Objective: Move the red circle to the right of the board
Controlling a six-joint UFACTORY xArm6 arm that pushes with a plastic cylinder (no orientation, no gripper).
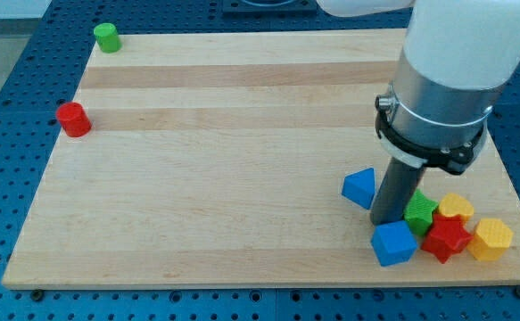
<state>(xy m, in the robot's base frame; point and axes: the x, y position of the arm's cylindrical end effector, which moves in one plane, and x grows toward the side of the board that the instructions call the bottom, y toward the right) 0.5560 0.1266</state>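
At the view's lower right of the wooden tabletop (242, 178), my tip (385, 220), the lower end of a straight dark rod with no hand to clench or release, is resting among a cluster of blocks and grasping nothing. Just to its left, a blue triangular block (359, 187) is sitting close beside the rod. Directly below the tip, a blue cube (393, 242) is lying near the tabletop's bottom edge. To the tip's right, a green star-like block (420, 212) is pressing close against the rod, with a red star-shaped block (446, 237) just below it. A yellow block (457, 208), its shape hard to make out, is sitting behind the red star, and a yellow hexagonal block (491, 238) is lying farthest right. Well apart from all this, the red circle (73, 119) is standing upright at the tabletop's left edge, while a green cylinder (107, 37) is standing at the top left corner.
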